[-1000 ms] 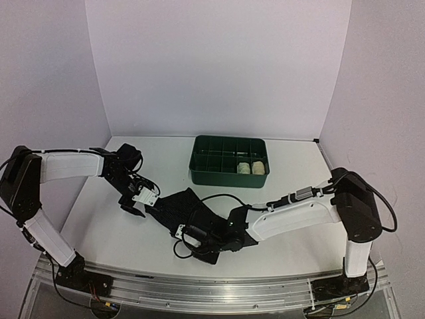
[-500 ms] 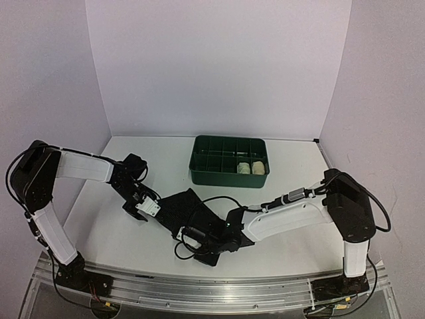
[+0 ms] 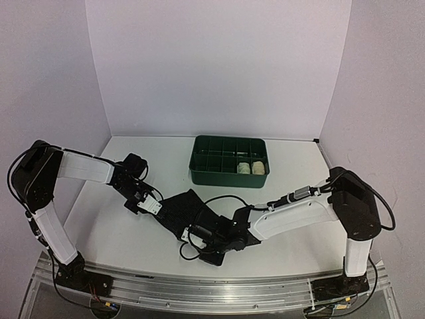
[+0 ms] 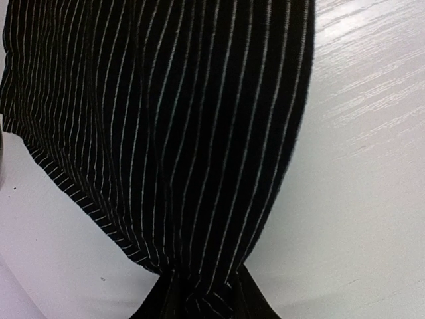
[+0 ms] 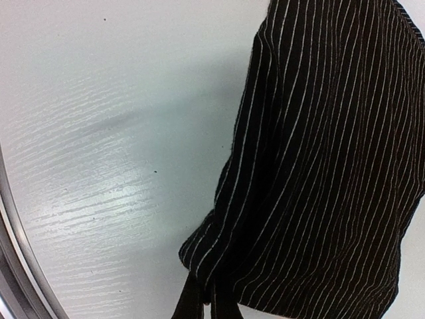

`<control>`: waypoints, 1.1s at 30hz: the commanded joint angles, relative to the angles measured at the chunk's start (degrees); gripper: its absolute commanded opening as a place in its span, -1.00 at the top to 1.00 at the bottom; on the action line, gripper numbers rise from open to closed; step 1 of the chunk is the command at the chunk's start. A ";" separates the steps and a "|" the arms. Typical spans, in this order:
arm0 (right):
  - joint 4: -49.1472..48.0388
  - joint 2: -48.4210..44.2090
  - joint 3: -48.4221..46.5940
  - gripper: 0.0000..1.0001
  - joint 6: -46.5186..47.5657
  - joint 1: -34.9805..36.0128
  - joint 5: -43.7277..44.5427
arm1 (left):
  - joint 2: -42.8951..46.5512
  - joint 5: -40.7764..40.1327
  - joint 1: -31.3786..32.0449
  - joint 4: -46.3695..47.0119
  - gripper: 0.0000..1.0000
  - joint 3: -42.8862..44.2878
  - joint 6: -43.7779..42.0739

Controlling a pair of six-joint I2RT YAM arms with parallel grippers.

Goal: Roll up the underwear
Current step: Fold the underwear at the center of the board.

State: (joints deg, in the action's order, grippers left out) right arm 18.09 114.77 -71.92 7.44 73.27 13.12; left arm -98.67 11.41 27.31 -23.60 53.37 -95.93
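A black underwear (image 3: 189, 211) with thin white stripes lies spread on the white table, between the two arms. My left gripper (image 3: 150, 205) is at its left corner. In the left wrist view the striped cloth (image 4: 166, 119) gathers into a pinch between the dark fingers (image 4: 156, 307), and the left gripper (image 4: 199, 296) is still closing on it. My right gripper (image 3: 199, 238) is low at the near edge. In the right wrist view a bunched corner of the cloth (image 5: 319, 166) is caught in the right gripper (image 5: 211, 302), which is shut.
A green divided tray (image 3: 229, 174) stands behind the cloth at the table's middle back. Two pale rolled cloths (image 3: 250, 167) lie in its right compartments. Lilac walls close in the table on three sides, and a metal rail (image 3: 212, 286) runs along the near edge.
The right gripper has closed onto the black cloth, and the left is still closing. The left gripper came down to the cloth's left corner, and the right gripper shifted slightly right, bunching the near edge.
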 commanded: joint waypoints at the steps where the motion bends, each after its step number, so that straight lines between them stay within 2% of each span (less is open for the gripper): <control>1: 2.60 -2.63 1.42 1.00 0.58 -0.84 -1.95 | 2.13 1.43 0.12 -0.87 0.75 -1.77 1.51; 2: 2.58 -2.90 1.54 1.00 0.43 -0.97 -2.15 | 2.71 1.33 0.14 -0.93 0.88 -1.98 1.94; 4: 2.65 -3.48 1.60 1.00 -0.11 -1.02 -2.72 | 3.62 0.43 0.05 -0.90 1.00 -1.94 3.67; 7: 2.81 -4.78 1.32 1.00 -2.38 -0.98 -4.39 | 4.64 -0.70 -0.41 -4.22 1.00 0.66 8.88; 10: 2.83 -7.67 1.87 1.00 -5.66 -0.35 -6.88 | 6.94 -1.60 -1.37 -13.01 1.00 3.90 13.24; 13: 2.87 -10.08 2.92 1.00 -6.86 1.29 -10.12 | 10.39 -3.31 -1.64 -24.52 1.00 3.95 14.10; 18: 2.75 -12.57 4.52 1.00 -11.90 2.32 -22.41 | 16.20 -5.11 -1.58 -39.97 1.00 0.42 14.38; 22: 2.34 -13.34 5.61 1.00 -15.37 1.94 -29.19 | 18.35 -2.48 -1.57 -48.09 1.00 1.47 13.98; 25: 0.68 -12.46 6.57 1.00 -19.93 -1.10 -32.75 | 14.90 0.36 -1.62 -48.10 1.00 6.18 17.13; 33: -3.28 -8.36 7.47 1.00 -30.09 -10.25 -37.66 | -4.52 3.77 -3.60 -45.61 1.00 22.28 28.42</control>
State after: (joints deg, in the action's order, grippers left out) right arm 16.50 103.89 -64.71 -15.30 66.85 -18.98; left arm -96.26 13.28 25.54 -69.42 69.15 -73.62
